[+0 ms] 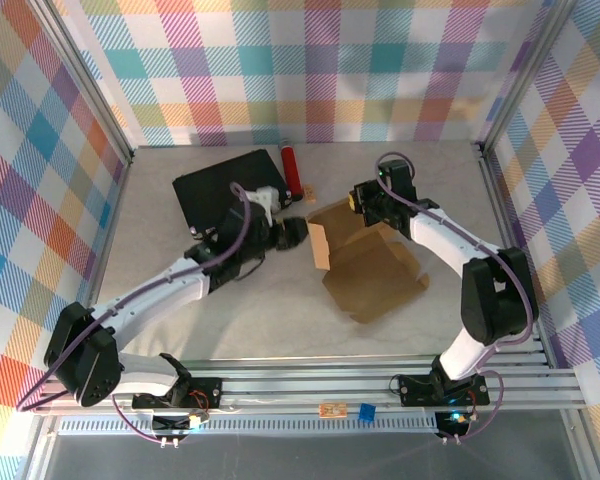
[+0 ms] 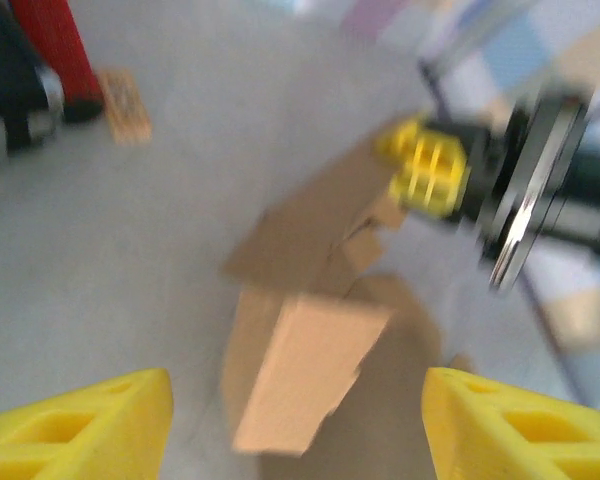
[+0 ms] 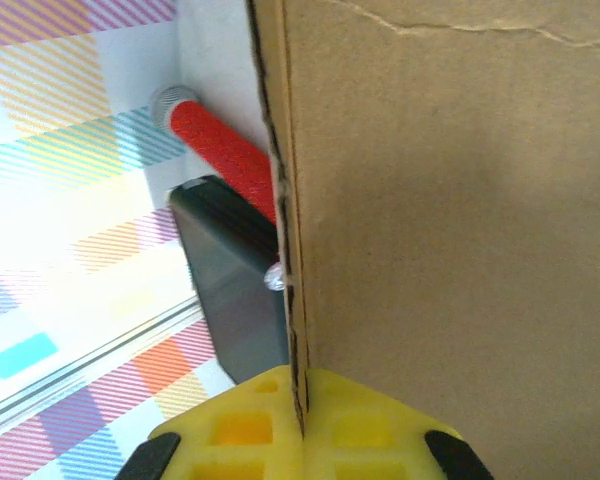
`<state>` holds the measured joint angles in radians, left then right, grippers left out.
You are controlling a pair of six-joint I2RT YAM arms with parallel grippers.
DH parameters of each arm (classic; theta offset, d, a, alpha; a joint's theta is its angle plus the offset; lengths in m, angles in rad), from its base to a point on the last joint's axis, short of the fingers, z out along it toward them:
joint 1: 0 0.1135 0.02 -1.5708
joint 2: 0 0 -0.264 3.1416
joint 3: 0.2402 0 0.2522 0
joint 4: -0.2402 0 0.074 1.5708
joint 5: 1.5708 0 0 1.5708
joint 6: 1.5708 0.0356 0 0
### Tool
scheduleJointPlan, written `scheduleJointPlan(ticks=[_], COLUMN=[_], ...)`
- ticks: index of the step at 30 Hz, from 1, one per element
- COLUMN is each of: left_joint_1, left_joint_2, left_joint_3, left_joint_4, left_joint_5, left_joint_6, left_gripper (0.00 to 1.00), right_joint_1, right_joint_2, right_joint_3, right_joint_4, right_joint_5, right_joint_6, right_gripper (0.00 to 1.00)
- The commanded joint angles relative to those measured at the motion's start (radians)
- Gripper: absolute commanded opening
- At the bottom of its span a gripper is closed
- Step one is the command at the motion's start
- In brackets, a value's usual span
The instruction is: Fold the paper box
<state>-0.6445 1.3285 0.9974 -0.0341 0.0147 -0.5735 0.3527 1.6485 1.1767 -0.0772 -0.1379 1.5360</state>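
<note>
A robotics lab test cell: a pale grey speckled worktop (image 1: 280, 320) is boxed in by silver aluminium frame posts (image 1: 92, 85) and pastel plaid backdrop panels (image 1: 320, 60). Slotted aluminium rails (image 1: 310, 385) along the worktop's near edge carry a white-and-black left robot arm (image 1: 155, 292) and its right twin (image 1: 448, 240).

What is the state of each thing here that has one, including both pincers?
paper box: partly folded, flaps raised, top not closed.
left pincer: open, empty, facing the box.
right pincer: shut on an edge of the paper box.
black case: closed, lying flat.
red cylinder: lying on its side beside the case.
</note>
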Motion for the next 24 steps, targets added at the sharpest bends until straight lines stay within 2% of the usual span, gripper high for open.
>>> scheduleJointPlan(ticks=[1,5,7,11,16,24], left_joint_1=[0.089,0.112,0.11,0.094,0.063,0.045], left_joint_2=[0.074,0.174,0.186,0.182,0.227,0.252], left_joint_3=[0.19,0.412,0.445,0.461,0.499,0.518], left_joint_4=[-0.184,-0.439,-0.437,-0.392,-0.427,-0.39], left_joint_5=[0.06,0.124,0.163,0.158,0.186,0.157], left_joint_6=[-0.223,-0.373,-0.468,-0.63,-0.792,-0.845], left_gripper=[0.64,0.63,0.58,0.53,0.52,0.51], right_joint_1=[0.009,0.018,0.02,0.02,0.024,0.035], right_joint_2=[-0.033,-0.042,-0.041,-0.019,0.016,0.037], right_joint_3=[0.032,0.101,0.143,0.245,0.318,0.363], right_joint_4=[-0.056,-0.21,-0.271,-0.41,-0.518,-0.564], right_joint_5=[0.027,0.067,0.09,0.124,0.123,0.138], right_joint_6=[0.025,0.083,0.097,0.104,0.122,0.118], right_gripper=[0.0,0.0,0.0,0.0,0.0,0.0])
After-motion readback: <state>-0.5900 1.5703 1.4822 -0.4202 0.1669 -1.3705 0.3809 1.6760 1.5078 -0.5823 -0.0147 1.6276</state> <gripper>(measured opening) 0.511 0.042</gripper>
